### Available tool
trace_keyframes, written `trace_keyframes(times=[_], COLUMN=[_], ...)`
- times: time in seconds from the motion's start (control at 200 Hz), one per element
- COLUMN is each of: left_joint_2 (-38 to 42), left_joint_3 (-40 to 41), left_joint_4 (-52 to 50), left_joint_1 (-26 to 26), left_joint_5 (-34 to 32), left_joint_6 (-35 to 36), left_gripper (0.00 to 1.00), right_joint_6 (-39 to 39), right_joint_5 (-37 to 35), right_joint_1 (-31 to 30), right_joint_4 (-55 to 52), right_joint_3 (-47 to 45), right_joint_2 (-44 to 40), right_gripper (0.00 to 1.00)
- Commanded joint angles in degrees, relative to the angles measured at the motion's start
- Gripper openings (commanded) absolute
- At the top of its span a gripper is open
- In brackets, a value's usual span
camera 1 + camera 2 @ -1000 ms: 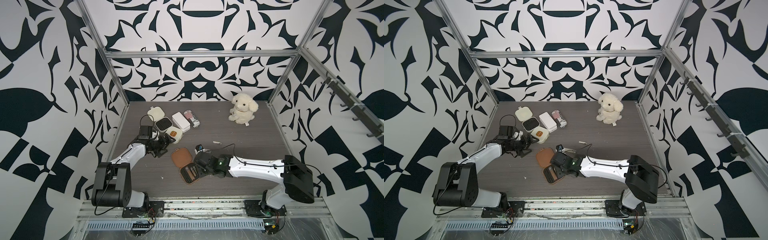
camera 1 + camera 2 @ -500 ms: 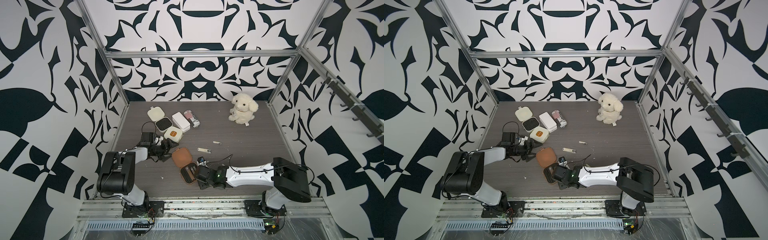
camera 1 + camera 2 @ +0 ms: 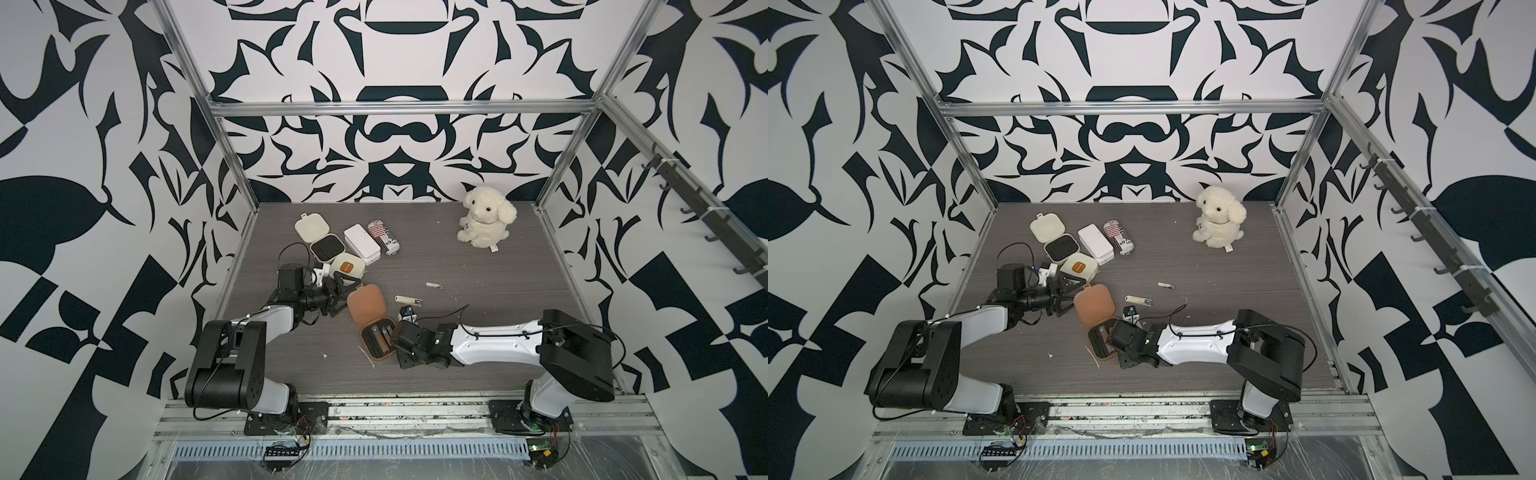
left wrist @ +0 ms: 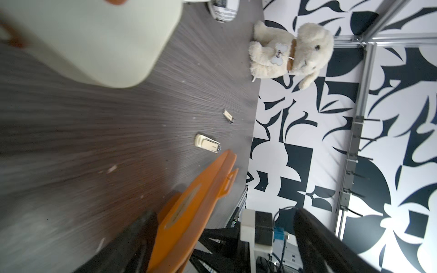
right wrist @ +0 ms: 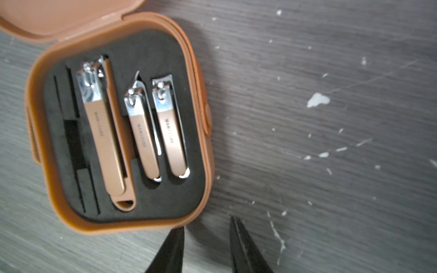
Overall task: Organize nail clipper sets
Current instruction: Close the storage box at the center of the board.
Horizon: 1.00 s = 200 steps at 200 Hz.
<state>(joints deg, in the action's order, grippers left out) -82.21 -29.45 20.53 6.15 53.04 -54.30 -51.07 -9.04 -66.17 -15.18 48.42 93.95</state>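
**A:** Where do we find the tan-brown case now?

**B:** We find it near the front middle of the table, lying open. Its lid is folded toward the back. In the black foam of its base, three clippers sit side by side.

**A:** What do we see of the claws?

**B:** The right claw is low, just beside the rim of the base. Its jaws stand partly apart with only table wood between them, so it grips nothing. One fingertip is very close to the rim, and we cannot tell if it touches. The left claw is spread wide at the left edge of the lid. It grips nothing that we can see, and whether the lid's edge touches it we cannot tell.

**A:** How much room do we have at the edges?

**B:** On the left, little. The closed cream case is just behind the left claw. The open cream case, the white box and the striped can crowd the back left part, from near the table's left side almost to its middle. To the right of the lid lie two loose clippers, the cream clipper near it and the small clipper farther off. Behind the right arm a wide stretch of bare table runs to the right edge, with the plush dog at the back. In front of the base, only a strip of table reaches the front edge.
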Motion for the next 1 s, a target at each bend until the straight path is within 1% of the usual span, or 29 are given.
trace_keyframes(times=[0.0,0.09,0.205,0.4,0.515,0.59,0.64,0.675,0.71,0.73,0.785,0.825,0.9,0.995], left_joint_2=[0.83,1.82,3.41,3.59,2.57,1.02,-0.08,-0.84,-1.76,-2.35,-4.17,-5.53,-8.25,-11.35], left_joint_3=[-0.19,-0.04,0.18,0.42,0.54,0.27,0.27,0.28,0.31,0.15,-0.54,-0.76,-1.57,-2.31], left_joint_4=[2.23,2.23,1.46,1.50,2.25,2.77,3.27,3.05,2.81,2.52,0.72,0.49,-1.97,-6.18], left_joint_1=[2.95,4.19,5.02,7.65,10.09,11.92,12.62,12.79,12.96,13.11,13.56,13.99,14.24,14.29], left_joint_5=[2.78,2.71,2.20,1.10,-0.45,-1.63,-2.78,-3.70,-4.52,-4.92,-6.19,-6.76,-8.50,-11.62], left_joint_6=[-1.44,-1.93,-2.24,-3.00,-3.74,-4.12,-4.40,-4.54,-4.50,-4.43,-3.74,-3.53,-2.88,-2.01], left_gripper=[0.94,0.94,0.95,0.95,0.94,0.92,0.90,0.87,0.86,0.81,0.76,0.74,0.72,0.71], right_joint_6=[0.56,0.80,0.80,1.32,2.33,2.44,0.79,-0.11,-1.02,-1.48,-2.37,-2.92,-4.13,-5.77], right_joint_5=[0.99,1.86,5.01,10.81,12.17,10.55,7.90,6.87,5.77,5.11,3.86,2.99,3.40,3.57], right_joint_1=[1.58,3.74,7.21,12.76,14.86,15.82,16.62,17.11,17.26,17.27,17.29,17.23,16.56,14.72], right_joint_4=[0.86,0.64,2.17,6.17,6.09,0.86,-4.05,-5.46,-5.94,-6.00,-6.11,-6.47,-4.80,-3.63], right_joint_3=[2.36,3.33,4.02,5.95,8.84,12.24,13.73,13.63,12.83,12.21,10.88,10.10,8.92,9.01], right_joint_2=[-0.04,0.39,1.68,4.83,5.76,6.79,6.90,6.26,5.01,4.24,1.90,0.06,-2.61,-4.18], right_gripper=[0.36,0.36,0.35,0.35,0.35,0.33,0.32,0.31,0.31,0.31,0.32,0.31,0.25,0.25])
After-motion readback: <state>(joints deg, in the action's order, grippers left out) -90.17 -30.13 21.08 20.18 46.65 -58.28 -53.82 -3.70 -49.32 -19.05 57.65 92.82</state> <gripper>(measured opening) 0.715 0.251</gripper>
